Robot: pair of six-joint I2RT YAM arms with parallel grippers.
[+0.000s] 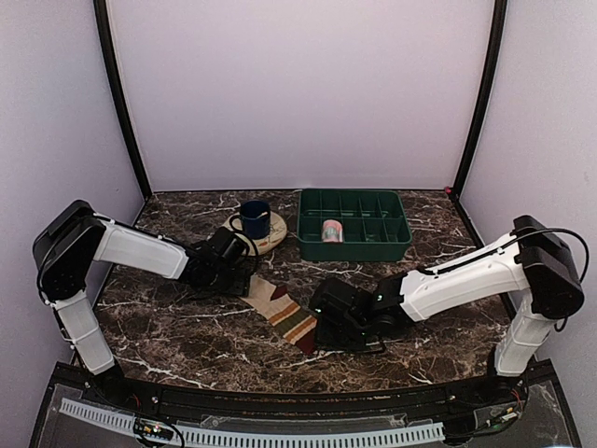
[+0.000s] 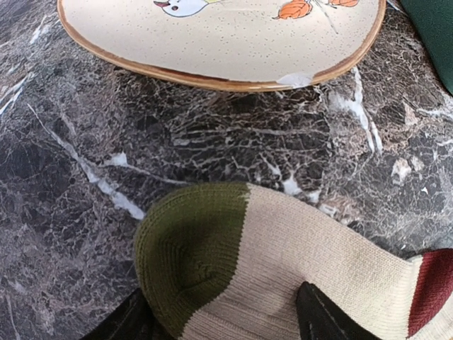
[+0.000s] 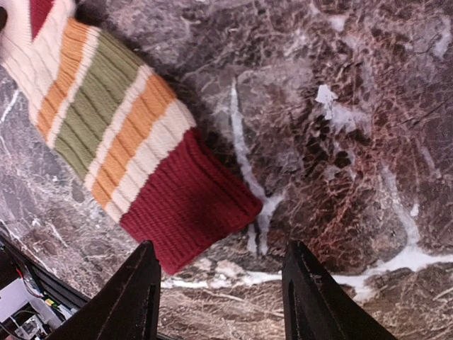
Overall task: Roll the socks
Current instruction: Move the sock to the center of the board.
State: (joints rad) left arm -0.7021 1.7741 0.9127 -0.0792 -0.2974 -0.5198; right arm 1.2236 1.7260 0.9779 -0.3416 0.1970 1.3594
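Observation:
The cream sock [image 1: 280, 311] lies flat on the marble between both arms. It has green, orange and red stripes. In the left wrist view its green toe [image 2: 191, 248] and cream foot fill the space between my left gripper's [image 2: 223, 322] wide jaws. One fingertip [image 2: 322, 319] dents the cream fabric, and a maroon heel patch [image 2: 433, 283] shows at the right. My right gripper [image 3: 223, 283] is open just short of the maroon cuff [image 3: 191, 202], with bare table between its fingers. The pink sock [image 1: 332, 231] sits rolled in the green tray [image 1: 354, 246].
A blue mug [image 1: 254, 219] stands on the round tan-rimmed coaster [image 1: 274, 235] just beyond the left gripper [image 1: 244, 271]. The coaster's edge [image 2: 212, 71] lies close ahead in the left wrist view. The tray is at the back centre. The right gripper [image 1: 322, 322] is low near the table's front.

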